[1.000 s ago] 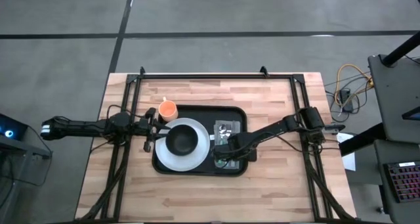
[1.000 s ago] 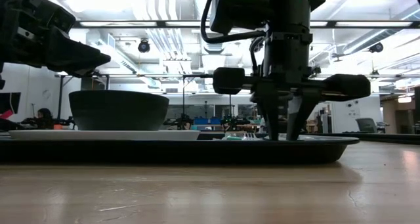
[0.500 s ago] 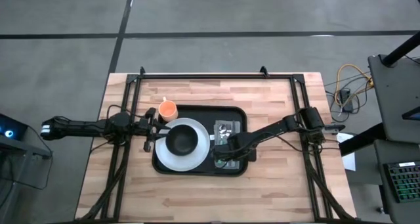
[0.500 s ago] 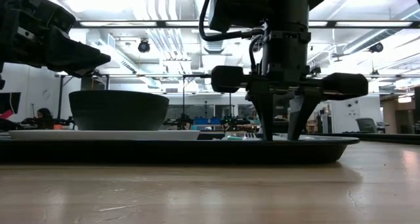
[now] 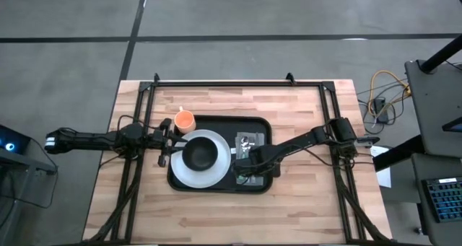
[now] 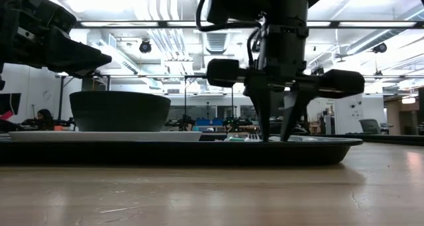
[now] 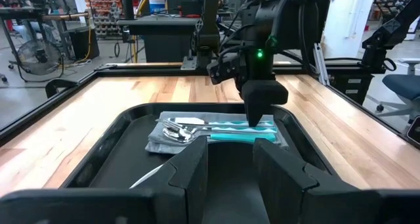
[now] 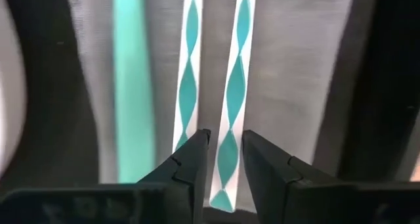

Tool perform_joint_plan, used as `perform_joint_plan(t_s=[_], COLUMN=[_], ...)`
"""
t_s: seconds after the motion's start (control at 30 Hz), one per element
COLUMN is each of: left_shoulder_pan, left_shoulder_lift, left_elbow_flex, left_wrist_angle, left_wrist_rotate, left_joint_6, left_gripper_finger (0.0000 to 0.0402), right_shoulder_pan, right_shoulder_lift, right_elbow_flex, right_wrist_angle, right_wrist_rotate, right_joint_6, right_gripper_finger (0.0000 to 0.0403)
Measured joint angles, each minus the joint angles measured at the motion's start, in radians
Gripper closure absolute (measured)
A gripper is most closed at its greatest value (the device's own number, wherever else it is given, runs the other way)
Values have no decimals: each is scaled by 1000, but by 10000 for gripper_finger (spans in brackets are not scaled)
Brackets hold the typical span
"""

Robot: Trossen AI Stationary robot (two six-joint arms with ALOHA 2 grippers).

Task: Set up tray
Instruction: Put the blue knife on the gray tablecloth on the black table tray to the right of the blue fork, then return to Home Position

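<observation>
The black tray (image 5: 216, 120) (image 6: 199, 152) lies mid-table. It carries a white plate (image 5: 189, 175) with a dark bowl (image 5: 201, 154) (image 6: 119, 111) on it. A grey napkin (image 5: 253, 141) (image 7: 157, 140) lies at the tray's right, with cutlery (image 7: 193, 125) on top. My right gripper (image 5: 243, 168) (image 6: 275, 136) (image 8: 226, 142) points down at the napkin's near end. It is open, with its fingers on either side of one teal-and-white handle (image 8: 231, 86). A second patterned handle (image 8: 188, 73) and a plain teal one (image 8: 134, 86) lie beside it. My left gripper (image 5: 172, 138) (image 7: 230, 152) is open, raised at the plate's left edge.
An orange cup (image 5: 185, 120) stands in the tray's far-left corner. A black frame rail (image 5: 238, 83) runs along the table's far side and down both flanks. Bare wood (image 5: 216, 217) lies near the table's front edge.
My right gripper has shifted a little toward the table's left over the napkin, and its body has risen slightly. Its fingertips stay low at the tray. The left arm, tray, plate, bowl and cup have kept still.
</observation>
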Motion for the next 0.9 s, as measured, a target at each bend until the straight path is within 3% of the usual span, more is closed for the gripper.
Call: perform_joint_plan(t_s=[0.17, 0.33, 0.53, 0.67, 0.9], left_shoulder_pan=[0, 0, 0, 0, 0], left_shoulder_lift=[0, 0, 0, 0, 1], left_elbow_flex=[1, 0, 0, 0, 0], left_wrist_angle=[0, 0, 0, 0, 0], left_wrist_rotate=[0, 0, 0, 0, 0], left_joint_6=[0, 0, 0, 0, 0], left_gripper_finger=[297, 297, 297, 297, 297], right_shoulder_pan=[0, 0, -1, -1, -1], right_shoulder_lift=[0, 0, -2, -2, -9], right_elbow_flex=[25, 37, 37, 36, 73], right_wrist_angle=[18, 18, -86, -136, -124], right_wrist_rotate=[-3, -2, 27, 240, 599], right_joint_6=[-34, -238, -212, -228, -494], right_gripper_finger=[324, 330, 335, 335, 335])
